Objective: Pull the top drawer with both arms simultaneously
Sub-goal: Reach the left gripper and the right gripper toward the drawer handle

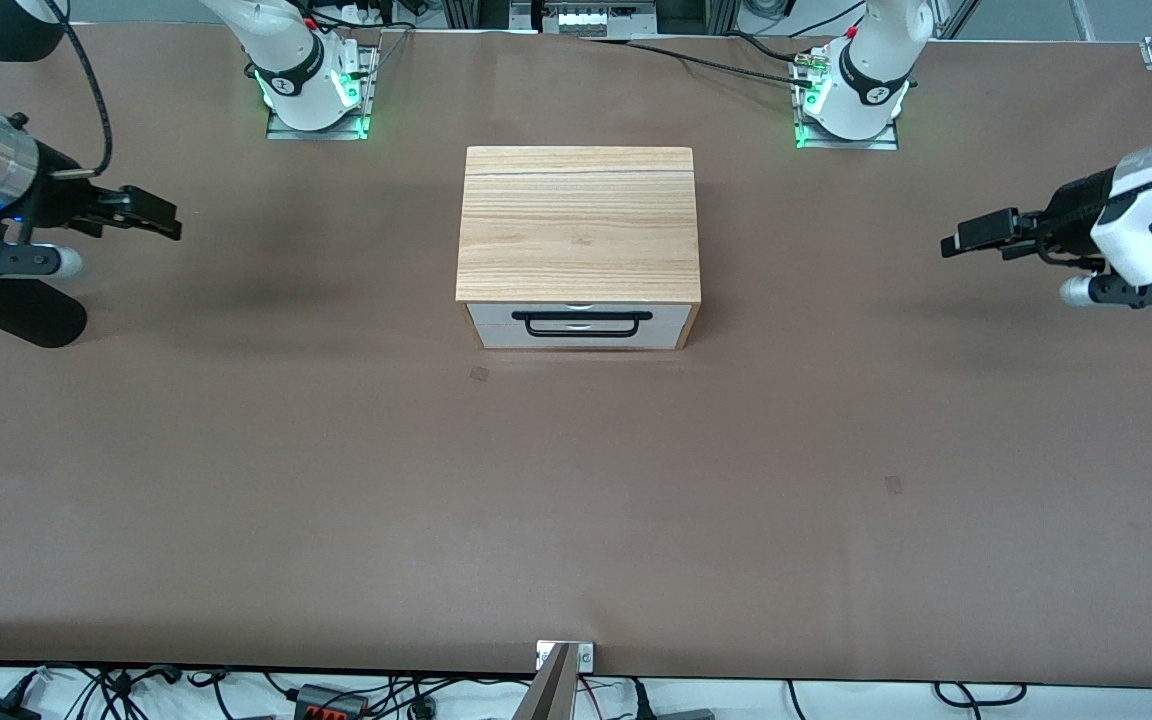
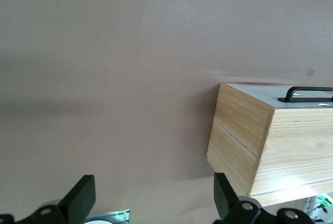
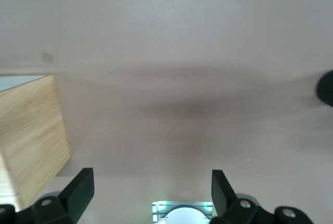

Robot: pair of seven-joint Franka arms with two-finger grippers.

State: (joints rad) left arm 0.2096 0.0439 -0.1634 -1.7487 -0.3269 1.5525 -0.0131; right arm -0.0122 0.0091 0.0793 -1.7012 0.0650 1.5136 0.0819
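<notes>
Drawer cabinet [image 1: 577,225] of light wood sits mid-counter [image 1: 336,480], its top drawer [image 1: 579,315] pushed in flush, black bar handle [image 1: 581,325] facing the front camera. Left hand [image 1: 971,240] hangs over bare counter toward the left arm's end, fingers spread apart, gripping nothing. Right hand [image 1: 151,215] hangs over the right arm's end, fingers likewise apart and holding nothing.

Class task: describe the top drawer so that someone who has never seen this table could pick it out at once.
Find the light-wood cabinet mid-table on the brown table. Its front, facing the front camera, has two stacked white panels. The top drawer is the upper white panel, shut, and it alone carries a long black bar handle; the lower white panel shows none.
</notes>
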